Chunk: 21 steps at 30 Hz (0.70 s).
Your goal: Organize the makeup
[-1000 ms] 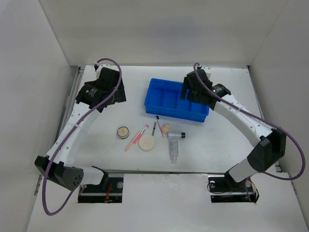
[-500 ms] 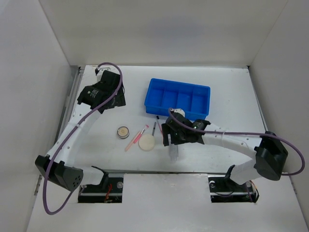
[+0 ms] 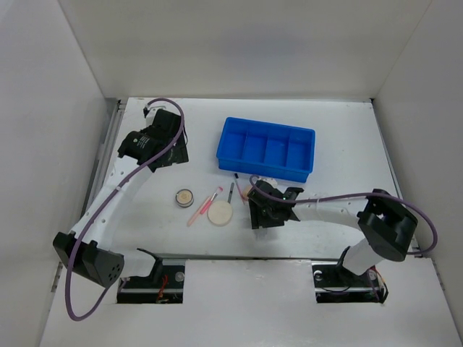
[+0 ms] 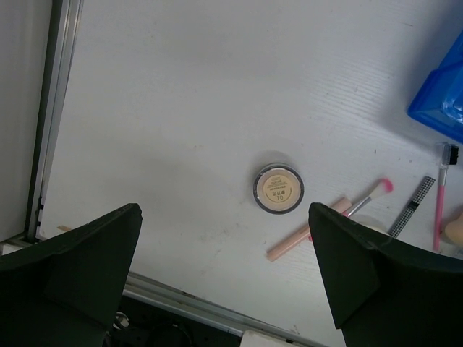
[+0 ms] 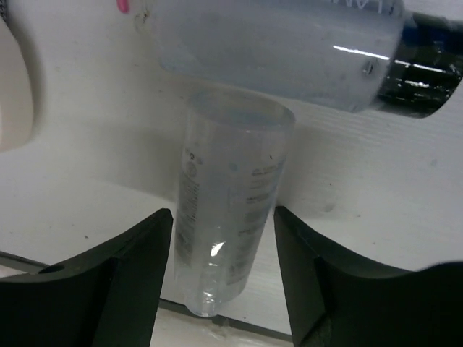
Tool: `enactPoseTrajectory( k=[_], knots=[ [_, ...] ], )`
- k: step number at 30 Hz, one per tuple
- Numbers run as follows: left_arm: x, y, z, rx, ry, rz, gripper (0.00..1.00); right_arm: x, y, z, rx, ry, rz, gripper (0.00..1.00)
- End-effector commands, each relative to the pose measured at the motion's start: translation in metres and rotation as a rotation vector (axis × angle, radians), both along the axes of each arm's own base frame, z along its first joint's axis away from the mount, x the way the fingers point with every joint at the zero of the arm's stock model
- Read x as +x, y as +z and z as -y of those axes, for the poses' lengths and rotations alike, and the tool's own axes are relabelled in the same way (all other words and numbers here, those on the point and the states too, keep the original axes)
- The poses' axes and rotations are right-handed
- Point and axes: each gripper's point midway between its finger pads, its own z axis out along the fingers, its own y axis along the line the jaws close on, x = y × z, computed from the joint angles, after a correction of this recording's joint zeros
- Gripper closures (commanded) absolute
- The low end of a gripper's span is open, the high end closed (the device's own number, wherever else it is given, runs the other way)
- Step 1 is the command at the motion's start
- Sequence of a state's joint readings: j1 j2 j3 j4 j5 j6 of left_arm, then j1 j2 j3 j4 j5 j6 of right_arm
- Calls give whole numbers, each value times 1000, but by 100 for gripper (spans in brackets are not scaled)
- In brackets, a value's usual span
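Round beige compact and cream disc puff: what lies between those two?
A thin pink stick lies slanted between the round beige compact and the cream disc puff, seen in the top view.

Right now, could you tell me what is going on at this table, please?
Two robot arms are sorting makeup. The right gripper is down on the table with its fingers either side of a clear tube lying flat; whether they already pinch it is unclear. A second, dark-capped tube lies crosswise just beyond. The left gripper hovers open high above the table, behind and to the left of the round compact, holding nothing. The puff and pink stick lie loose, and the blue tray looks empty.
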<state>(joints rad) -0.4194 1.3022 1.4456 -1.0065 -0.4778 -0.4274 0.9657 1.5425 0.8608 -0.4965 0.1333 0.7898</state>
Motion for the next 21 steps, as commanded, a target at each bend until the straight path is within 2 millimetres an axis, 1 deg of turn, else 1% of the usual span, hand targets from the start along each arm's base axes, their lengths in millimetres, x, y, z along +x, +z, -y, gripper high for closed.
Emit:
enactPoseTrajectory(
  k=[1, 2, 4, 5, 6, 7, 8, 9, 10, 11, 12, 13, 14, 15, 16, 17, 18, 19, 20, 21],
  knots=[
    [-6, 1, -5, 16, 18, -2, 0, 10, 8, -16, 51, -3, 39, 37],
    [-6, 1, -5, 16, 18, -2, 0, 11, 9, -14, 40, -7, 42, 48],
    [-8, 0, -8, 29, 16, -3, 0, 14, 15, -10, 20, -29, 62, 59],
    [-8, 0, -8, 29, 16, -3, 0, 20, 28, -13, 32, -35, 83, 69],
    [-6, 1, -7, 25, 16, 7, 0, 14, 35, -8, 3, -28, 77, 72],
    [-6, 1, -7, 25, 16, 7, 0, 15, 44, -6, -16, -17, 106, 74],
    [-6, 2, -8, 31, 9, 4, 0, 21, 66, -14, 3, -18, 140, 76],
    [-6, 2, -8, 31, 9, 4, 0, 18, 80, -4, -18, -15, 148, 77],
    [-6, 1, -6, 24, 4, 1, 0, 21, 95, -3, -9, -23, 170, 77],
    [-6, 1, -6, 24, 4, 1, 0, 30, 119, -5, 14, -44, 226, 77],
    [-8, 0, -7, 29, 4, -10, 0, 34, 137, -2, 26, -49, 266, 77],
    [-9, 0, -8, 34, -2, -13, 0, 37, 146, 2, 8, -43, 289, 76],
    [-9, 0, -8, 35, -2, -13, 0, 57, 158, 11, 2, -95, 329, 76],
    [-9, 0, -8, 35, -2, -13, 0, 71, 179, 11, 36, -119, 365, 76],
    [-9, 0, -8, 35, -2, -13, 0, 83, 180, 14, 10, -115, 375, 76],
    [-10, -3, -8, 38, -3, -21, 0, 99, 187, 13, 22, -137, 399, 76],
    [-10, -3, -8, 38, -3, -21, 0, 128, 198, 14, 30, -180, 430, 76],
    [-10, -3, -8, 38, -3, -21, 0, 139, 202, 16, 33, -204, 437, 76],
    [-10, -3, -8, 33, 4, -19, 0, 157, 211, 12, 53, -213, 477, 76],
    [-11, -4, -9, 36, 4, -27, 0, 176, 215, 17, 71, -254, 486, 76]
  ],
)
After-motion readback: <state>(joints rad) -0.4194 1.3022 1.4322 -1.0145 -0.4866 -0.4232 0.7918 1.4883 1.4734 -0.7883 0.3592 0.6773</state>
